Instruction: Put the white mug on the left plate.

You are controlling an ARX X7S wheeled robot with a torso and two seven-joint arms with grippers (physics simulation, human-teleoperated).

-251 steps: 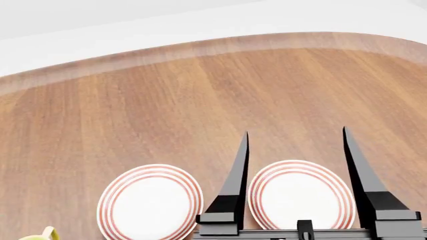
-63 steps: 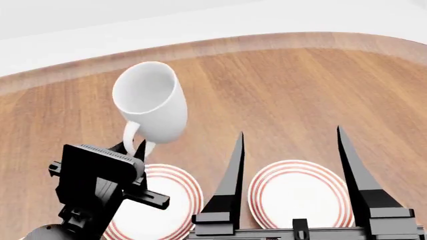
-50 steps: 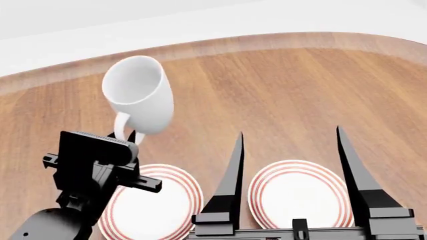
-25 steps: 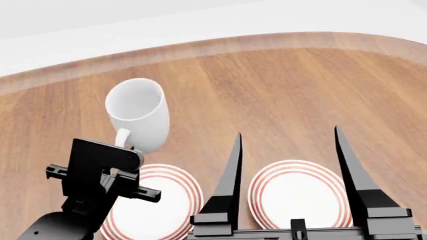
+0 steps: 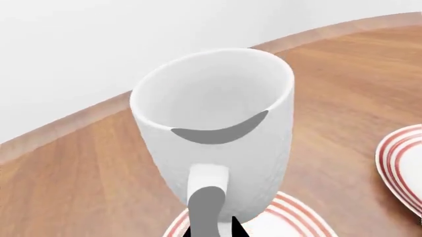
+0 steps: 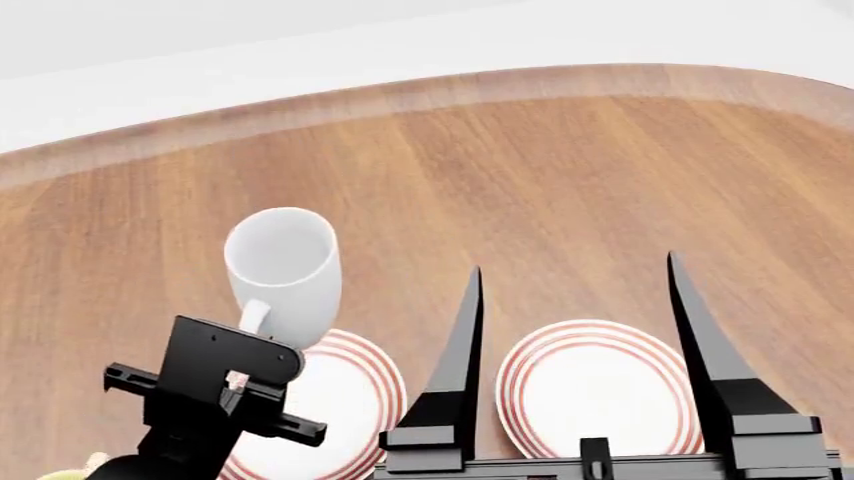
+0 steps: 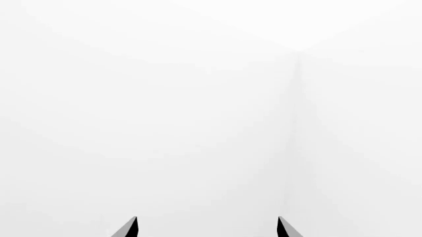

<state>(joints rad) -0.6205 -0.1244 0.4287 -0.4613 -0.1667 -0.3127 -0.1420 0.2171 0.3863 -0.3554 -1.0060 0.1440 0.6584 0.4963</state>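
Note:
The white mug [image 6: 284, 275] is plain white and tilted, mouth towards the far side. My left gripper [image 6: 254, 335] is shut on its loop handle [image 5: 207, 197] and holds it just over the far edge of the left plate [image 6: 350, 390], a white plate with red rings. In the left wrist view the mug [image 5: 218, 128] fills the middle, with the left plate's rim [image 5: 297, 212] under it. My right gripper [image 6: 574, 275] is open and empty, its two black fingers standing either side of the right plate [image 6: 601, 390].
The wooden table [image 6: 534, 180] has a rounded far edge against a white wall. A bit of a yellow-handled mug [image 6: 80, 467] shows at the lower left corner. The right wrist view shows only white wall and two fingertips [image 7: 132, 227].
My left gripper has lowered the white mug from high above the table towards me, down to just over the left plate's far rim. The right gripper has stayed still.

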